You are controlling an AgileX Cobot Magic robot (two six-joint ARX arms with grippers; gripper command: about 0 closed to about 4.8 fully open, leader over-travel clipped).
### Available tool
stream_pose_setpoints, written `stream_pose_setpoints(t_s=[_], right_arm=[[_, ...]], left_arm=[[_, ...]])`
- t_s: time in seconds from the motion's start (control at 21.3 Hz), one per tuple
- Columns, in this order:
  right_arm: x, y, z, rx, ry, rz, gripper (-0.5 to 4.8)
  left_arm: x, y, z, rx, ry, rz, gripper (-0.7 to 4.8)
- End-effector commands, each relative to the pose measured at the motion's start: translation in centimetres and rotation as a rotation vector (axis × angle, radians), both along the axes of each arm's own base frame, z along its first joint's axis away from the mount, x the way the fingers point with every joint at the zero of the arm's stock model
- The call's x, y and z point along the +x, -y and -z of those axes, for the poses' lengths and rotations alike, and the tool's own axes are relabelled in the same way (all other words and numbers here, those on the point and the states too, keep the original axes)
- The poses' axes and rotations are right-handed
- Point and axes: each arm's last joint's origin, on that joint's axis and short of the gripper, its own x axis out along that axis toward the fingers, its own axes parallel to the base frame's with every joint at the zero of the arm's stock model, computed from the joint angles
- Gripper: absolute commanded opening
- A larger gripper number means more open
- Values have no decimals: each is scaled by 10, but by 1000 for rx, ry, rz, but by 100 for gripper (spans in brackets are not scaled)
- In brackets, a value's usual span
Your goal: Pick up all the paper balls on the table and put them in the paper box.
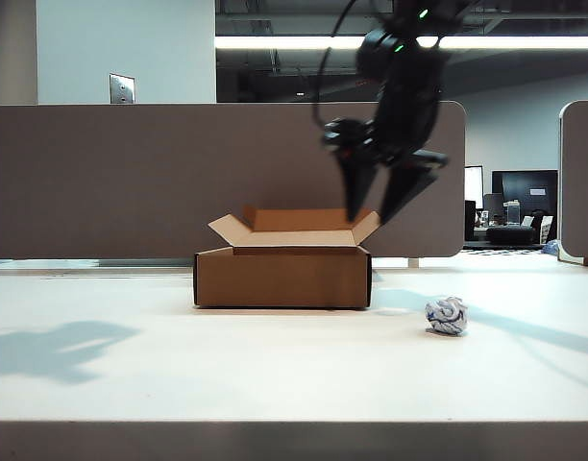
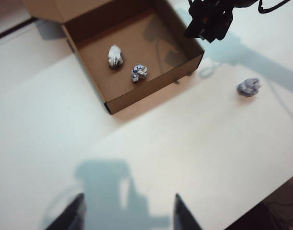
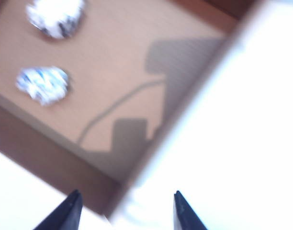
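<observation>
The left gripper (image 2: 127, 213) shows only in its own wrist view, where two dark fingertips (image 2: 72, 215) stand well apart with nothing between them; it hangs high over bare white table (image 2: 194, 158), holding and touching nothing. Only its shadow falls on the tabletop below it. In the exterior view this gripper is out of frame, and just a grey shadow lies on the left of the table (image 1: 275, 375).

Beyond the left gripper sits the paper box (image 2: 151, 86), flaps open, with two paper balls inside: one paper ball (image 2: 115, 55) nearer the far wall and a second paper ball (image 2: 140, 72) just beside it, closer to the near wall. From the front the box wall (image 1: 282, 279) hides both.

The right gripper (image 1: 380, 197) hangs above the right end of the box, its two dark fingers spread wide and empty, tips just over the right flap and touching nothing that can be seen. Its wrist view is blurred: the fingertips (image 3: 70, 211) frame the box's edge, and the two balls (image 3: 43, 84) lie on the brown floor further in.

The third paper ball (image 1: 447, 315) lies on the table below and to the right of the right gripper, apart from the box; it shows in the left wrist view too (image 2: 248, 86).
</observation>
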Motion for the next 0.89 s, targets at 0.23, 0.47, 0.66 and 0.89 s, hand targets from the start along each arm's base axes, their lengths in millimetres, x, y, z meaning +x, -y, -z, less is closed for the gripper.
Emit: stream_pose_setpoints(t_s=[0.23,0.47,0.66,0.89], right_arm=[[-34,31,-38,-68,-39,74,261],[-56,32,-21,-150,-95,76,261],[-66,31,0,-174,-154,65,261],[-78,25,30,-203,-247,48,261]], left_arm=[[-61,-31,40,-61,-17,-48,179],[-77,-39,62,-55,-45,-53,178],[-84,-42,67,-67,-51,-53,179],[-90,-45,66,-79,-45,-43,179]])
